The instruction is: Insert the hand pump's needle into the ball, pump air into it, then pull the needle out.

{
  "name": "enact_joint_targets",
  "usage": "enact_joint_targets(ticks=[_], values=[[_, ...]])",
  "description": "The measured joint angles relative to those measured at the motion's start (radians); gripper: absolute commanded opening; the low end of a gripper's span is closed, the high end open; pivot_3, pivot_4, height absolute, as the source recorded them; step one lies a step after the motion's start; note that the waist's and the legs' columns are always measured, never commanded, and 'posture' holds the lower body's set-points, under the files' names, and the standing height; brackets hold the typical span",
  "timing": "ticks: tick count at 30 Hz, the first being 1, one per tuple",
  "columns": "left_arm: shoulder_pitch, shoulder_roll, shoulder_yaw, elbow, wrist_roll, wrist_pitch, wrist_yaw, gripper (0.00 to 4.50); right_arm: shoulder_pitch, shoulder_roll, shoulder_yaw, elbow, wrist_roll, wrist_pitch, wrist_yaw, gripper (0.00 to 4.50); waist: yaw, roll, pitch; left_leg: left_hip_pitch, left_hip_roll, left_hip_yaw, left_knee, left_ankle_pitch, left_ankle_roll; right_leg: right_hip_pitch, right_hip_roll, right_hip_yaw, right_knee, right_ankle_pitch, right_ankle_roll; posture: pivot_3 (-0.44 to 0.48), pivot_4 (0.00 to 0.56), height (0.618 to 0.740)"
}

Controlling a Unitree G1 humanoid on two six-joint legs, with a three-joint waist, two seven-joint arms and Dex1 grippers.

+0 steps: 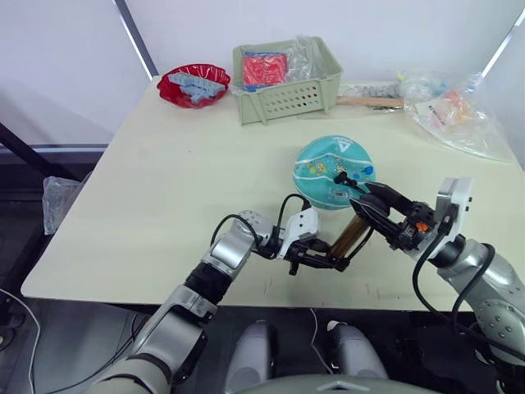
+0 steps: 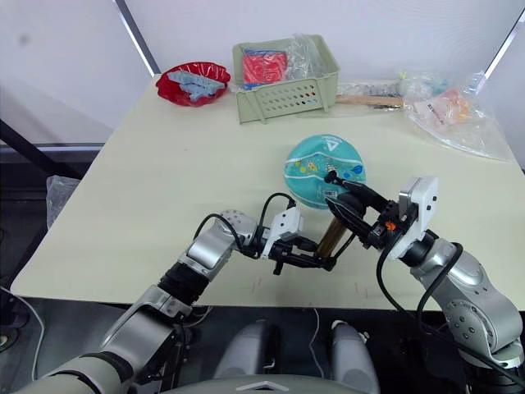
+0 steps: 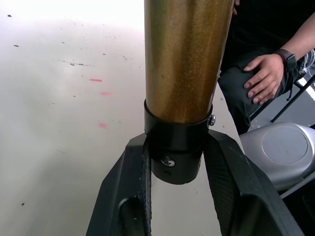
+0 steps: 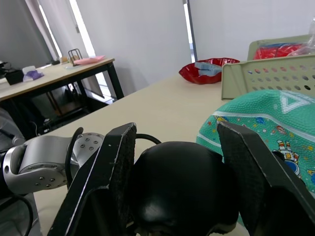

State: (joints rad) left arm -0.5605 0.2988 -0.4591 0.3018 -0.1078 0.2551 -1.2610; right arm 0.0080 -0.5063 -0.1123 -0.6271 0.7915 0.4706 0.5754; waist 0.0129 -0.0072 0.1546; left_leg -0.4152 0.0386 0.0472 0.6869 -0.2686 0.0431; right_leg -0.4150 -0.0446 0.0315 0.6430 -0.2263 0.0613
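The teal ball (image 1: 328,168) with cartoon prints rests on the table (image 1: 164,180), right of centre. Just in front of it the hand pump (image 1: 351,234) stands tilted, its bronze barrel (image 3: 184,59) rising from a black end cap. My left gripper (image 1: 332,263) is shut on that end cap (image 3: 174,147), low near the table's front edge. My right gripper (image 1: 367,205) is shut on the black handle (image 4: 174,187) at the pump's top, beside the ball. A small black fitting (image 1: 340,176) touches the ball's surface; the needle is too small to make out.
At the back of the table stand a green perforated basket (image 1: 283,82), a red bowl (image 1: 194,84) and crumpled plastic bags (image 1: 455,111). A person's hand (image 3: 266,73) rests on a knee beyond the table's front edge.
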Motion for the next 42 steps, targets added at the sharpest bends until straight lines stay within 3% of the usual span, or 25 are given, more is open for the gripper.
enact_joint_targets(ticks=[8, 14, 21, 35, 42], values=[[0.017, -0.069, -0.015, 0.072, 0.051, -0.134, 0.074, 1.03, 0.029, -0.072, 0.022, 0.004, -0.126, -0.117, 0.138, 2.12, 0.001, -0.001, 0.0, 0.0, 0.0, 0.0, 0.0, 0.0, 0.0, 0.0, 0.0, 0.0, 0.0, 0.0, 0.0, 0.0, 0.15, 0.738], [0.012, -0.142, -0.022, 0.204, 0.115, -0.242, 0.16, 1.03, 0.054, -0.118, 0.034, 0.111, -0.268, -0.299, 0.263, 2.12, 0.0, -0.001, 0.0, 0.001, 0.0, 0.0, 0.001, 0.0, 0.0, 0.001, 0.0, 0.0, 0.0, 0.0, 0.0, 0.0, 0.15, 0.738], [-0.03, -0.241, -0.021, 0.363, 0.156, -0.351, 0.23, 1.03, 0.062, -0.138, 0.002, 0.204, -0.287, -0.43, 0.348, 2.12, 0.003, -0.001, 0.0, 0.001, -0.001, 0.001, 0.003, 0.0, 0.0, 0.003, -0.001, 0.001, -0.001, 0.001, 0.001, 0.0, 0.15, 0.738], [-0.069, -0.317, -0.008, 0.497, 0.184, -0.427, 0.268, 1.03, 0.088, -0.144, -0.07, 0.231, -0.232, -0.406, 0.377, 2.12, 0.003, -0.002, 0.0, 0.003, -0.002, 0.006, 0.005, 0.0, 0.0, 0.0, -0.001, 0.013, -0.001, 0.002, 0.003, 0.0, 0.15, 0.738], [-0.101, -0.329, -0.006, 0.556, 0.188, -0.444, 0.269, 1.03, 0.072, -0.192, -0.143, 0.218, -0.139, -0.297, 0.358, 2.12, 0.001, -0.003, 0.0, 0.003, -0.002, 0.018, 0.005, -0.002, 0.003, -0.006, -0.001, 0.026, 0.0, 0.005, 0.008, 0.0, 0.15, 0.738]])
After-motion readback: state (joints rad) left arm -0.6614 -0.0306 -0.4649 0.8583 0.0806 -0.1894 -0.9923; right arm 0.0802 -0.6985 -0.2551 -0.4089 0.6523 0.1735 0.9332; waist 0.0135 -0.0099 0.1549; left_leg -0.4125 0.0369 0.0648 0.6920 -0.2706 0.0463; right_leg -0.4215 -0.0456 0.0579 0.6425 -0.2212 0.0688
